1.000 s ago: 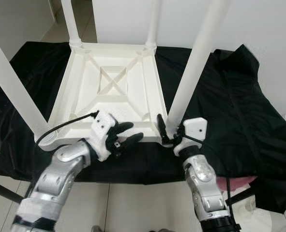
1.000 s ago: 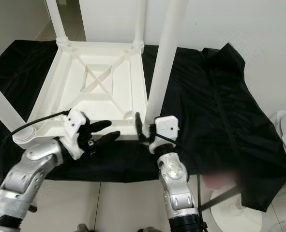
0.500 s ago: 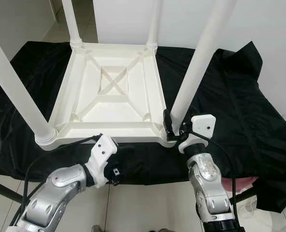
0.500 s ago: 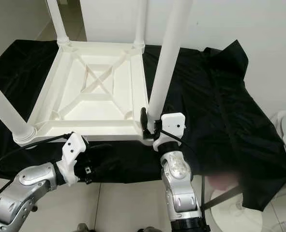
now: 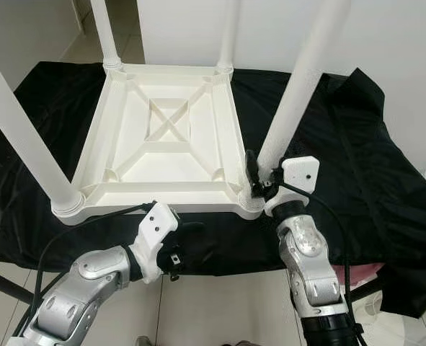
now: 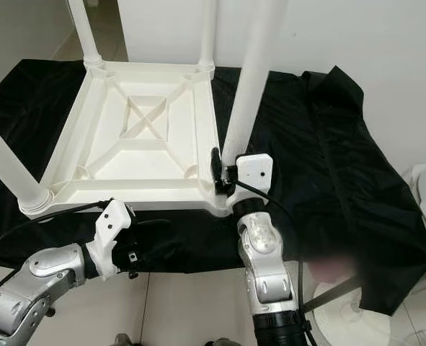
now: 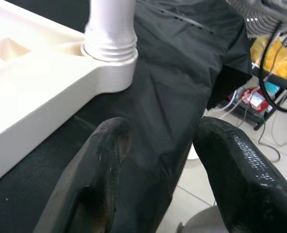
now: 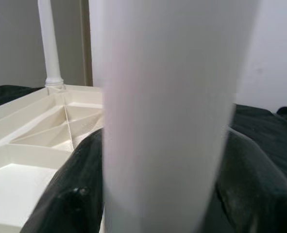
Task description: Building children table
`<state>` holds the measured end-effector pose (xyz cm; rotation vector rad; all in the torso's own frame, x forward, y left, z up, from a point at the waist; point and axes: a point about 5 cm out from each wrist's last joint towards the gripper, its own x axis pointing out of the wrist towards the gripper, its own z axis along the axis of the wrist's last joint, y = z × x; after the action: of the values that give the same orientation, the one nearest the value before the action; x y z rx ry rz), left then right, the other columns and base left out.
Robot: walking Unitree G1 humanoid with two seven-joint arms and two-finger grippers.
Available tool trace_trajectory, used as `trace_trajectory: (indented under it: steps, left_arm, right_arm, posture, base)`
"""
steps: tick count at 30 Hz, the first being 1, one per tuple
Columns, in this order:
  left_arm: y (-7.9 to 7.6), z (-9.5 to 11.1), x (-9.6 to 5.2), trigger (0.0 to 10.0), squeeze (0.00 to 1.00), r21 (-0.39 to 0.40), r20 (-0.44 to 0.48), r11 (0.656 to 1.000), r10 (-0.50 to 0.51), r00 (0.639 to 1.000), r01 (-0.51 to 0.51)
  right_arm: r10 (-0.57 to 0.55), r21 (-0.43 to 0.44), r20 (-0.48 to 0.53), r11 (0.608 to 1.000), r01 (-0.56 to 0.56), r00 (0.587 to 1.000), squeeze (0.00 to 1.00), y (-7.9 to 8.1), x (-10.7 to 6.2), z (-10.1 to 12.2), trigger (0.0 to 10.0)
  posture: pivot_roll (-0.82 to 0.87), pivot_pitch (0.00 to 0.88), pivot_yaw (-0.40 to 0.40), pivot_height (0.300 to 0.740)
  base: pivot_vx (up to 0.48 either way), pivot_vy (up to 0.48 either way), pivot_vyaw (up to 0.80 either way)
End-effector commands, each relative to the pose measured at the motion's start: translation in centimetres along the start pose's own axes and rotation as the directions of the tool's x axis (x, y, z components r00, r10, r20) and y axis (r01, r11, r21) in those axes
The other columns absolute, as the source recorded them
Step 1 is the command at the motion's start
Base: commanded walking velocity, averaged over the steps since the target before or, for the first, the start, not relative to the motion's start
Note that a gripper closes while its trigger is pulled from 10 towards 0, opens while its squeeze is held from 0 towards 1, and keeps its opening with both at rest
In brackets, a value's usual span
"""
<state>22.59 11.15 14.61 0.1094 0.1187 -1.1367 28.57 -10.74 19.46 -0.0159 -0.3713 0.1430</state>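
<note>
All four legs stand in the upturned table [image 5: 166, 137], the right gripper [image 5: 256, 180] apparently clasping the near leg [image 5: 292, 108], left gripper [image 7: 158, 160] spread empty.

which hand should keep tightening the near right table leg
Right. The right hand is closed around the base of that leg. The left hand is open over the black cloth, short of the table's edge.
</note>
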Motion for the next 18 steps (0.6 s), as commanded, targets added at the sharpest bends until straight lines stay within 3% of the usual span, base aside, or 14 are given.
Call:
trace_trajectory:
  steps: [1, 9, 10, 11, 18]
  left_arm:
    - [-0.9, -0.1, 0.1, 10.0, 0.0, -0.007, -0.012, 0.995, -0.104, 0.994, 0.104]
    - [-1.6, -0.7, -0.6, 10.0, 0.0, -0.031, -0.056, 0.986, -0.163, 0.985, 0.161]
    - [-1.7, -0.9, -0.7, 10.0, 0.0, -0.037, -0.069, 0.985, -0.173, 0.982, 0.171]
    - [-1.7, -1.0, -0.7, 10.0, 0.0, -0.041, -0.077, 0.984, -0.178, 0.981, 0.175]
    - [-2.0, -1.6, -0.8, 10.0, 0.0, -0.058, -0.096, 0.982, -0.187, 0.978, 0.182]
  right_arm:
    - [-0.014, -0.012, -0.011, 1.0, 0.014, 1.0, 0.0, -0.3, 0.1, -0.1, 10.0]
    - [-0.004, -0.006, 0.011, 1.0, 0.004, 1.0, 0.0, 0.0, 0.9, 0.7, 10.0]
    - [-0.002, -0.006, 0.02, 1.0, 0.002, 1.0, 0.0, 0.1, 1.2, 1.0, 8.6]
    - [-0.001, -0.006, 0.026, 1.0, 0.001, 1.0, 0.0, 0.1, 1.3, 1.2, 10.0]
    - [0.006, -0.015, 0.039, 1.0, -0.005, 0.999, 0.0, 0.2, 1.7, 1.7, 10.0]
  posture:
    - [0.0, 0.082, -0.047, 0.74]
    - [0.0, 0.08, -0.049, 0.74]
    - [0.0, 0.079, -0.047, 0.74]
    - [0.0, 0.079, -0.047, 0.74]
    - [0.01, 0.088, -0.051, 0.74]
  base:
    - [0.0, 0.0, 0.0]
    - [0.0, 0.0, 0.0]
    - [0.0, 0.0, 0.0]
    - [0.0, 0.0, 0.0]
    - [0.0, 0.0, 0.0]
